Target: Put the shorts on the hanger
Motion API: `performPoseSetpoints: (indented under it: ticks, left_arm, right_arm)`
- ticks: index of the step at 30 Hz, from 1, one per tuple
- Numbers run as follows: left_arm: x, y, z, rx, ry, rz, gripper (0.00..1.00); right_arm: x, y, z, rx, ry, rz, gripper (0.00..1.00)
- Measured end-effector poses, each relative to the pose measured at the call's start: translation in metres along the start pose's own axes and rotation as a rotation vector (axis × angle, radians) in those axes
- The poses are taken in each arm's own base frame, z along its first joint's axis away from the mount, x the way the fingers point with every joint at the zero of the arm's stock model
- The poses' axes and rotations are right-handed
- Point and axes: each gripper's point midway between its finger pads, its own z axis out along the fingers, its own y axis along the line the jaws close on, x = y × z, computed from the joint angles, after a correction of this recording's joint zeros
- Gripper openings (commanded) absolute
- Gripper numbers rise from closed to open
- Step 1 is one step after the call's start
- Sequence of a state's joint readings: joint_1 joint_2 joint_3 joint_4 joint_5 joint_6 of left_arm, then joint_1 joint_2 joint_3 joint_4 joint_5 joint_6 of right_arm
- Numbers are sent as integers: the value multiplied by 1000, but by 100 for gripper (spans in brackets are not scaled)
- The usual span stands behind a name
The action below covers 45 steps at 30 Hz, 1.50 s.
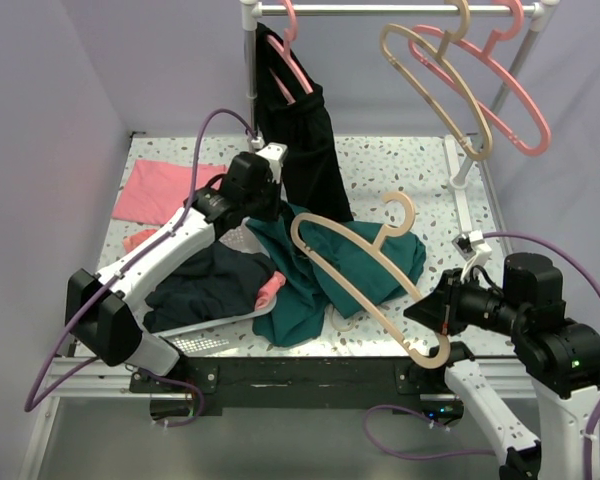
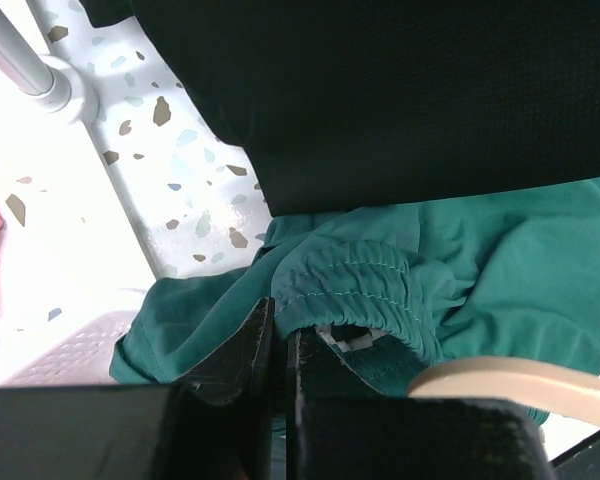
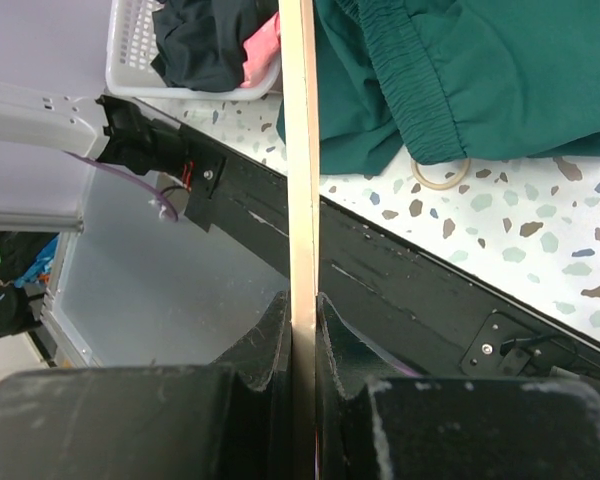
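Note:
The teal shorts [image 1: 355,268] lie crumpled mid-table; their elastic waistband shows in the left wrist view [image 2: 360,285]. My left gripper [image 1: 267,208] is at their back-left edge, and its jaws [image 2: 280,322] are pinched together on the waistband's edge. The tan hanger [image 1: 355,275] is held tilted over the shorts, hook [image 1: 398,207] toward the back. My right gripper [image 1: 430,310] is shut on its lower end near the table's front edge [image 3: 302,300]. The hanger bar [image 3: 300,150] runs straight up from the jaws. The hanger also shows in the left wrist view [image 2: 520,380]. The shorts show at the top right of the right wrist view [image 3: 470,70].
A long black garment [image 1: 302,130] hangs on a pink hanger from the rail, just behind my left gripper. A second tan hanger [image 1: 435,80] and a pink hanger [image 1: 500,80] hang at the right. A white basket [image 1: 205,340] of dark and pink clothes sits front left. A pink cloth [image 1: 165,190] lies back left.

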<state>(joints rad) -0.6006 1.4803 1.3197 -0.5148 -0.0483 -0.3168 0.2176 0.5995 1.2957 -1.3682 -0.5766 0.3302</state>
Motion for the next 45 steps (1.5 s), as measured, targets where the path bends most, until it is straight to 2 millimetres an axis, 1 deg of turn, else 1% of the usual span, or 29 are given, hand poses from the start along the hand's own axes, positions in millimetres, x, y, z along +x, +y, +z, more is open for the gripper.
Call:
performPoseSetpoints:
  ticks: [5, 11, 14, 19, 21, 24, 28, 31, 36, 42, 45]
  left_arm:
    - [-2, -3, 0, 5, 2, 13, 0]
    - [-3, -13, -3, 28, 5, 44, 0]
    - [0, -21, -5, 42, 10, 83, 0]
    - [9, -51, -12, 78, 18, 189, 0]
    - [10, -59, -15, 85, 16, 221, 0]
    - [7, -58, -16, 76, 8, 240, 0]
    - [2, -58, -20, 78, -6, 255, 0]
    - [-7, -61, -29, 98, -35, 267, 0]
    - [-24, -60, -55, 103, -110, 277, 0]
    - [-45, -45, -89, 45, -211, 284, 0]
    - [-46, -41, -98, 31, -240, 297, 1]
  right_arm:
    - [1, 0, 0, -4, 7, -17, 0]
    - [2, -1, 1, -2, 26, -36, 0]
    - [0, -5, 3, 18, 33, -48, 0]
    - [-8, -15, 7, 70, 42, -94, 0]
    - [-10, -18, 9, 82, 51, -115, 0]
    - [-12, -20, 11, 83, 54, -157, 0]
    - [-17, -14, 14, 46, 36, -221, 0]
    - [-18, -10, 18, -2, 2, -261, 0]
    - [-20, 0, 24, -86, -25, -313, 0]
    - [-27, 14, 27, -177, -57, -373, 0]
    - [-25, 20, 29, -224, -59, -390, 0]
